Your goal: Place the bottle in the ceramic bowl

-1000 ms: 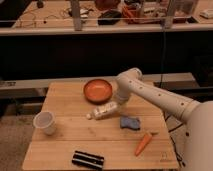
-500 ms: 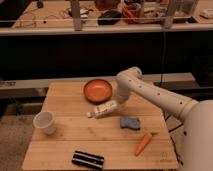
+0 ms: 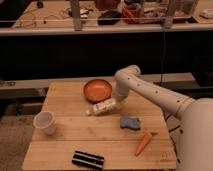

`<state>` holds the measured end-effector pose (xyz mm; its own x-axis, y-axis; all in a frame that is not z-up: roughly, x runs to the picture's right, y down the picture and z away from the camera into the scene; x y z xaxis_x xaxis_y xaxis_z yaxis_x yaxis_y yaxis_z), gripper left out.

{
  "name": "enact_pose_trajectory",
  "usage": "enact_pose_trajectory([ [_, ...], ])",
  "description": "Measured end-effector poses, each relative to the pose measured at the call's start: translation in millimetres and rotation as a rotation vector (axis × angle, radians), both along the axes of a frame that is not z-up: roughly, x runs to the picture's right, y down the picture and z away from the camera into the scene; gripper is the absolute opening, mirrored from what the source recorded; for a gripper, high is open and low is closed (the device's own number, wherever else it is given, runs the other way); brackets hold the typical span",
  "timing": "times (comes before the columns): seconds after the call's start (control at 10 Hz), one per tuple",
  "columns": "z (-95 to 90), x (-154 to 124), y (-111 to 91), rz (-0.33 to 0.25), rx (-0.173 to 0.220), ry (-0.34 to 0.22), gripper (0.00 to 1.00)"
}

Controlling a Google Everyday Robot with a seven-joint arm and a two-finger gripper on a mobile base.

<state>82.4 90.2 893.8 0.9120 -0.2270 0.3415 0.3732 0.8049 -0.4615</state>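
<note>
Your pincer sits just in front of the ceramic bowl, toward its right-hand edge as you look at the view, low over the counter. Its fingers are pressed together, and they meet the wide end of the bottle, pinching it there as far as you can make out.

The bottle lies nearly on its side just in front of the bowl, close to the rim but outside it. Its small white cap points away from the pincer, toward the left of the view, a little lower than the held end. You cannot tell whether the cap end touches the wood.

The bowl has nothing in it. The white arm reaches in from the right foreground and bends to the pincer.

Farther from the bowl you see:
- a translucent white cup standing upright, well to the front left of it
- a blue cloth-like lump, in front and to the right, just past the bottle
- a carrot, farther out the same way
- a flat black object at the counter's front edge, the farthest from the bowl
</note>
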Motion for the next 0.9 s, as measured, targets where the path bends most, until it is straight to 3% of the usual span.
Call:
enact_pose_trajectory([
  [0.4, 6.9, -12, -14, -0.004, 0.012, 0.000, 0.00],
  [0.9, 7.9, -15, -15, -0.013, 0.015, -0.012, 0.00],
])
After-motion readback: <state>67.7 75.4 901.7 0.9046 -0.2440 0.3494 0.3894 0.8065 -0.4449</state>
